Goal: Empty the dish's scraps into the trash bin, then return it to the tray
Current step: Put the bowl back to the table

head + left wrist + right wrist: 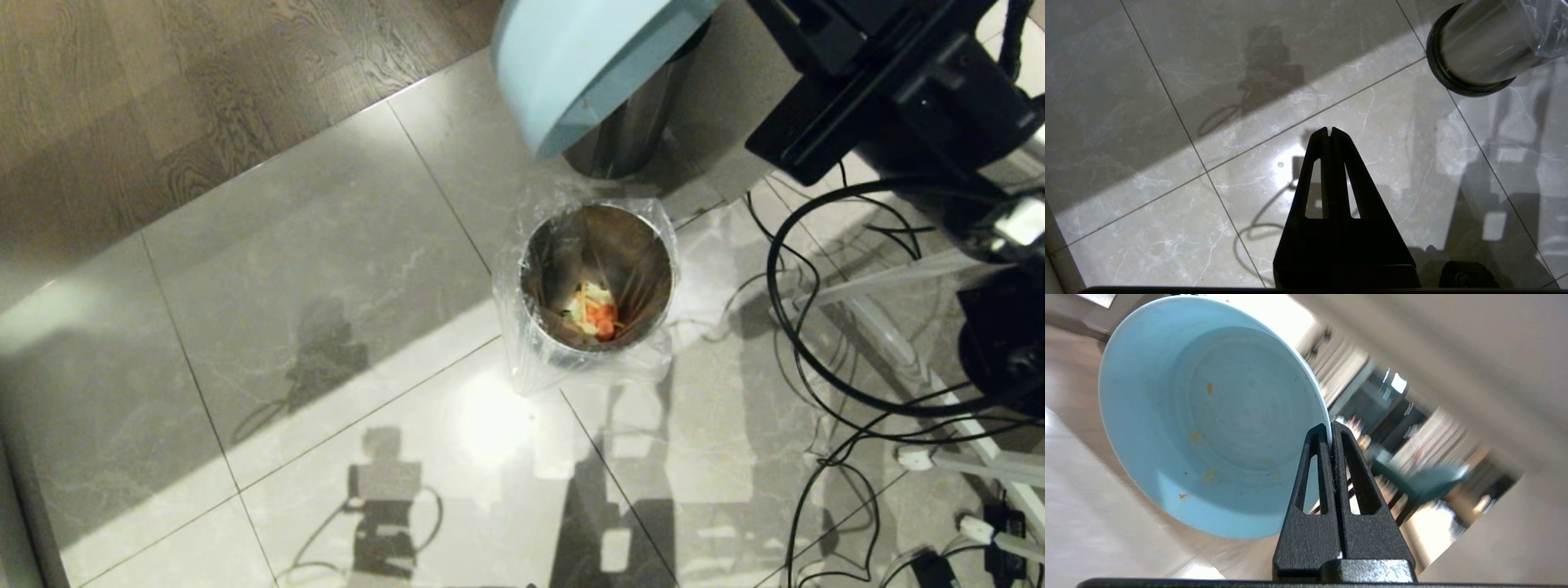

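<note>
- Fingers [1327, 457] of the right gripper [1331, 426] are clamped shut on the bowl [1208, 416], pinching its thin rim with one finger inside and one outside.
- Left gripper [1330, 131] is closed on nothing, hanging idle over the floor tiles [1167, 204] near the bin's base.
- Handling-wise, my guess is the bowl is rigid and light now it's emptied, probably ceramic or melamine. A smooth matte wall held by one edge pinch looks like it could pivot or slip if swung fast, and if it's ceramic a drop on tile would chip it.
- That rim looks like the only sensible place to hold; the walls are too wide for these jaws.
- Looks: plain light-blue round bowl, faint concentric rings inside, just a few tiny orange and yellowish smears left.
- Where it is: held up in the air, tipped on its side, up and behind the bin [596, 282] in the head view.
- Scraps [594, 314] sit at the bottom of the lined bin, orange bits with pale strips.
- So dumping looks done; tray isn't in view.
</note>
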Available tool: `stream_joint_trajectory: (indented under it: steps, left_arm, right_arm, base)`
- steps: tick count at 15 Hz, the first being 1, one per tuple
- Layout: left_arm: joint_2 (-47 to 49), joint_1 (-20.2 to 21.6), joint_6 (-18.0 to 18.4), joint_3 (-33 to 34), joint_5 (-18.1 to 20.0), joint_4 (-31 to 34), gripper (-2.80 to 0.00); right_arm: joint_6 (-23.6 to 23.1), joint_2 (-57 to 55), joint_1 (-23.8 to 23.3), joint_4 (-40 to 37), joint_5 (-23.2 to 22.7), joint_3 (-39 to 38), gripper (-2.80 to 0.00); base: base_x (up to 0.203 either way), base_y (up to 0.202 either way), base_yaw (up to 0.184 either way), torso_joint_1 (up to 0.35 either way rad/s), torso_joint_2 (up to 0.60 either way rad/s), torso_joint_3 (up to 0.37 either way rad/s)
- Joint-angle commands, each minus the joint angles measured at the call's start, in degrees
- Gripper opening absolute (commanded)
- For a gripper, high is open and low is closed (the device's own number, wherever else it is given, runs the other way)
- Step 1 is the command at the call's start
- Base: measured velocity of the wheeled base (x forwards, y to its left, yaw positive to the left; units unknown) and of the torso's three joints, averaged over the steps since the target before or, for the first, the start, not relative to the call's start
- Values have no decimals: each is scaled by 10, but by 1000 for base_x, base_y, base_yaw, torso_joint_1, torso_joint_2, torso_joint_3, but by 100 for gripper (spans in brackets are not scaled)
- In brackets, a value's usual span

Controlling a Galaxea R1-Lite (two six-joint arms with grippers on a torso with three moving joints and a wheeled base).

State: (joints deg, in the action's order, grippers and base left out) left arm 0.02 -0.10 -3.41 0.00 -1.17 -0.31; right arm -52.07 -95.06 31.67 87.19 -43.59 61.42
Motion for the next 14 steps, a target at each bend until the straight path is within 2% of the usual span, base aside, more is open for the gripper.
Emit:
stream_joint_trajectory:
  steps: [1, 5, 7, 10, 12, 14]
  left_arm:
    - [1, 1, 0, 0, -1, 0, -280]
    - [1, 1, -1, 0, -1, 0, -280]
    - [1, 1, 0, 0, -1, 0, -280]
    - [1, 0, 0, 0, -1, 0, -280]
    - [1, 0, -1, 0, -1, 0, -280]
    - [1, 1, 0, 0, -1, 0, -280]
  right_arm:
    - [40, 0, 1, 23, 57, -17, -280]
    - [115, 21, -1, -95, 195, -46, -280]
    - [197, 23, -1, -134, 270, -64, -280]
    - [322, 17, 0, -190, 410, -69, -280]
    - [390, 19, 1, -248, 492, -65, -280]
    - [473, 41, 0, -328, 537, -66, -280]
  base:
    - [0, 0, 0, 0, 0, 0]
    - [0, 0, 0, 0, 0, 0]
    - [0, 0, 0, 0, 0, 0]
    - [0, 0, 0, 0, 0, 0]
    - [0, 0, 0, 0, 0, 0]
    - [0, 0, 0, 0, 0, 0]
